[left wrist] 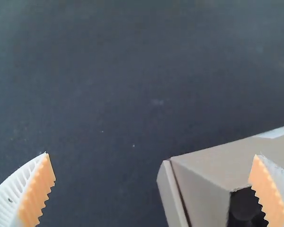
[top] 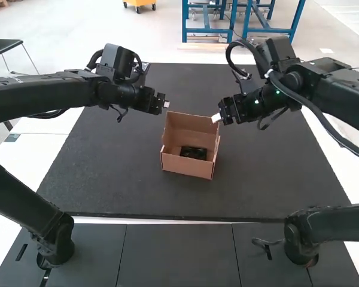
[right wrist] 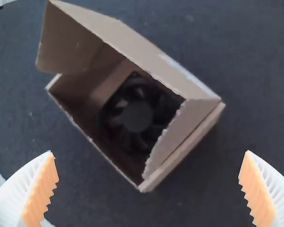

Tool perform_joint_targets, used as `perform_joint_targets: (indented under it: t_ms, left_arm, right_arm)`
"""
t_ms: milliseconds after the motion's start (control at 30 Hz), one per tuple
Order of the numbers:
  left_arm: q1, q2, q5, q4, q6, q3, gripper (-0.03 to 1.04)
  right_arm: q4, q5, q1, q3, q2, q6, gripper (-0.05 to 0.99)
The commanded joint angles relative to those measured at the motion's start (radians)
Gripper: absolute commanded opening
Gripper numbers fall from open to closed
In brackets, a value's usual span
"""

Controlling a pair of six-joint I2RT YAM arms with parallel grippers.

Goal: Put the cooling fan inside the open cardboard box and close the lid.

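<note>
Surface (top: pixel 30 152): carries the mat (top: pixel 107 161) across its middle.
Mat: carries the cardboard box (top: pixel 187 165) near its centre, between the two arms.
Cardboard box: lid (top: pixel 191 124) raised along the far side. The cooling fan (top: pixel 193 152) is inside, on the bottom.
Left jaws: above the mat, near the lid's upper left corner, behind and to the left of it.
Right jaws: just beside the lid's upper right corner, to its right.

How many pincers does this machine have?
2. The left pincer hovers by the far left corner of the cardboard box, the right pincer by its far right corner; both open.
</note>
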Motion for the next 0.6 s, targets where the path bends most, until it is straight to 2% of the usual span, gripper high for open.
perform_joint_targets:
  t_ms: [0,333,567]
  left_arm:
    - [-0.018,0.01,-0.01,0.008,0.0,0.048,0.97]
    - [-0.047,0.036,-0.01,0.022,0.0,0.053,0.97]
    - [-0.051,0.07,-0.01,0.049,0.0,0.057,0.97]
  right_arm:
    - [0.004,0.063,0.013,-0.031,-0.064,-0.021,0.86]
    - [-0.102,0.06,0.01,-0.062,-0.191,0.029,0.88]
    - [-0.162,0.053,0.003,-0.058,-0.252,0.039,0.88]
